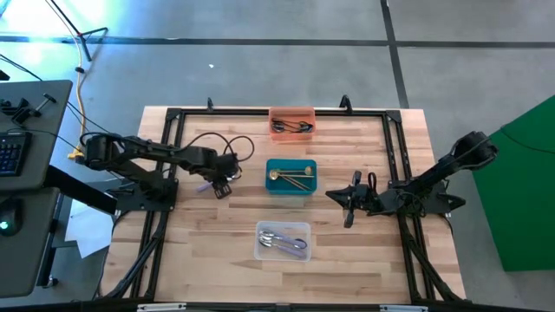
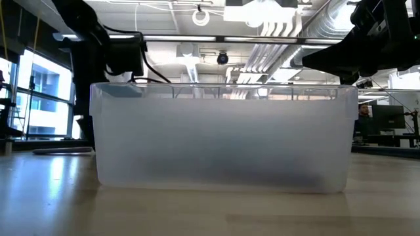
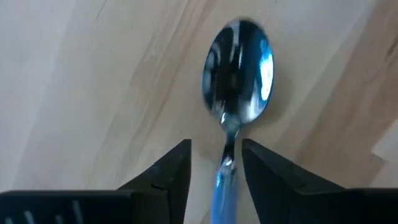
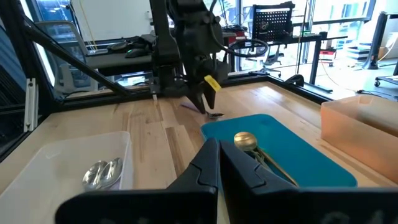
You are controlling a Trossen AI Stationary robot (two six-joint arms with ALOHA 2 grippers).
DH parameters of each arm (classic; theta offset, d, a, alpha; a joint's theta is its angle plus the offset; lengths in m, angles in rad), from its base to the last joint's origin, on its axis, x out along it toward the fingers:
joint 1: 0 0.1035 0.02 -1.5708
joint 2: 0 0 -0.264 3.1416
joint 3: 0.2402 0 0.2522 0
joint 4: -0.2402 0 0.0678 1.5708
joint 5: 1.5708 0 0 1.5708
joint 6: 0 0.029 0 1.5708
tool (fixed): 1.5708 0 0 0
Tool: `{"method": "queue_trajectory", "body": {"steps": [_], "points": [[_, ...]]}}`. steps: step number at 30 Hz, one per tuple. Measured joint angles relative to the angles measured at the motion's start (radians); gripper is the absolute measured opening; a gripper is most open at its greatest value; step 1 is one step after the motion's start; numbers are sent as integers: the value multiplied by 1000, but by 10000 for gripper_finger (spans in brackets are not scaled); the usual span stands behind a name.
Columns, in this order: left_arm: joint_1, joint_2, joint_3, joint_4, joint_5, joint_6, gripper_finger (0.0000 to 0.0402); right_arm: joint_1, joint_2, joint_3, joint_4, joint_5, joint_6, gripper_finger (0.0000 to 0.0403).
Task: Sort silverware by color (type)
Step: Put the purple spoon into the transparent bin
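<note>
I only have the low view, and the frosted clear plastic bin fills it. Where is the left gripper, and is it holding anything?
Observer: The left gripper is over bare wood, left of the teal plastic bin. Its fingers are open on either side of the neck of a shiny silver spoon that lies on the table.
Operator: What is in the clear bin in front of me?
Observer: The clear bin holds silver pieces only. The gold pieces are in the teal bin.
Operator: And the right arm?
Observer: The right gripper is shut and empty, waiting to the right of the teal bin.
</note>
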Motion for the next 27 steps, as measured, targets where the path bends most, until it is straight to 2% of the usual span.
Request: {"method": "queue_trajectory", "body": {"steps": [9, 16, 22, 27], "points": [[24, -5, -52, 86, 26, 66, 90, 0, 0, 0, 0, 0, 0, 0], [17, -4, -45, 78, 79, 57, 10, 0, 0, 0, 0, 0, 8, 0], [-42, 0, 48, -26, 114, 22, 6, 0, 0, 0, 0, 0, 8, 0], [-126, -1, 171, -96, 97, -28, 4, 0, 0, 0, 0, 0, 8, 0]]}}
